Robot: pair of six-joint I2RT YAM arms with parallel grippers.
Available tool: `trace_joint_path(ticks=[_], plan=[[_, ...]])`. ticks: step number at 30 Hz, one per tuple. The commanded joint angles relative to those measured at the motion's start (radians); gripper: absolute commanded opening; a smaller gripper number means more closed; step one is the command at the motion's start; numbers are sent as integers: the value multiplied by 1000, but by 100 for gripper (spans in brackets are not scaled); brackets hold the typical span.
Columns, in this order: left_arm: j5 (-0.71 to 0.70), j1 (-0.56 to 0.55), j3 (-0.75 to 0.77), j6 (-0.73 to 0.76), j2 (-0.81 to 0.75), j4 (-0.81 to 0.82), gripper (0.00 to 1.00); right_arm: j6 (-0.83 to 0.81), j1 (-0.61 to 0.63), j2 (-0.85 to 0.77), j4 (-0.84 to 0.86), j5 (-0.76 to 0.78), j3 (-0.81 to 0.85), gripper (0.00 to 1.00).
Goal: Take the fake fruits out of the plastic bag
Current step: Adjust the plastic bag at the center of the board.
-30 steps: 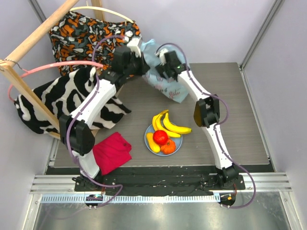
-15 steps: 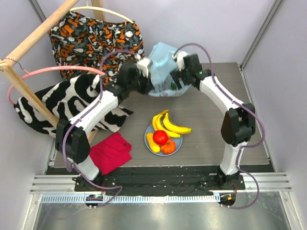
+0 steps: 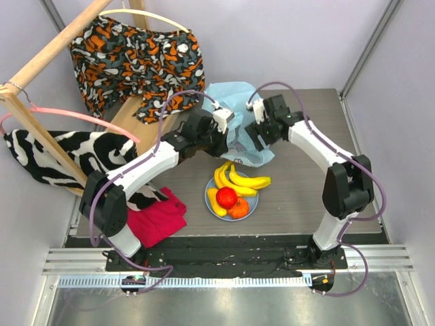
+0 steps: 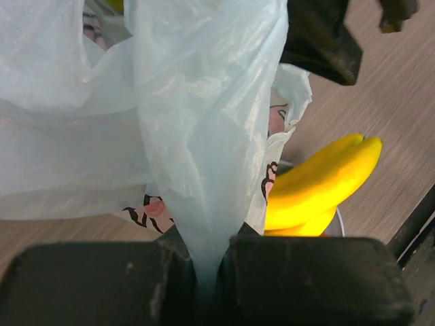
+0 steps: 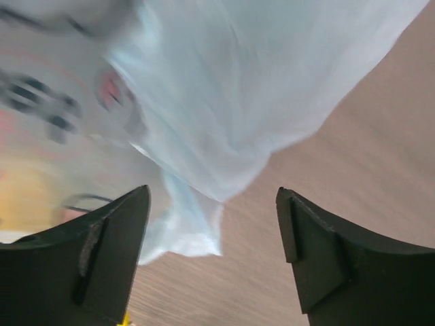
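Left gripper (image 4: 204, 261) is clamped tight on a twisted fold of the plastic bag (image 4: 204, 102), with the thin blue film pinched right between its 2 fingers. Right gripper (image 5: 214, 248) is a different story. Its 2 fingers stand wide apart and a loose tail of the bag hangs near the gap. Nothing is squeezed, so we'd call it released.

From above, both grippers sit on the far side of the plate (image 3: 252, 202), the left one up-left of it and the right one up-right. The bag is bunched between them, its lower end hanging down close to the plate's far rim. The bag has cartoon prints in black, pink and red, but they're too crumpled or blurred for us to read any writing.

On the plate we count 4 fruits:
- the banana bunch (image 3: 239, 178) at the far side, poking out over the rim
- the red round one (image 3: 228, 196) in the middle
- the ribbed orange one (image 3: 238, 208) at the near side
- the oblong yellow piece (image 3: 215, 202) on the left

The left wrist view catches the bananas just past the bag. Well left of the plate lies a red cloth (image 3: 160, 217).
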Motion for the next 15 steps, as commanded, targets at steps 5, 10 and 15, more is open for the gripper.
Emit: trace_joint_path(ticks=[5, 10, 15], plan=[[-36, 5, 43, -40, -59, 39, 0, -30, 57, -68, -79, -353, 237, 63], [-33, 5, 37, -58, -65, 42, 0, -21, 102, 37, -76, -346, 268, 37], [-33, 5, 25, -84, -73, 47, 0, 108, 106, 190, 28, -241, 346, 19]])
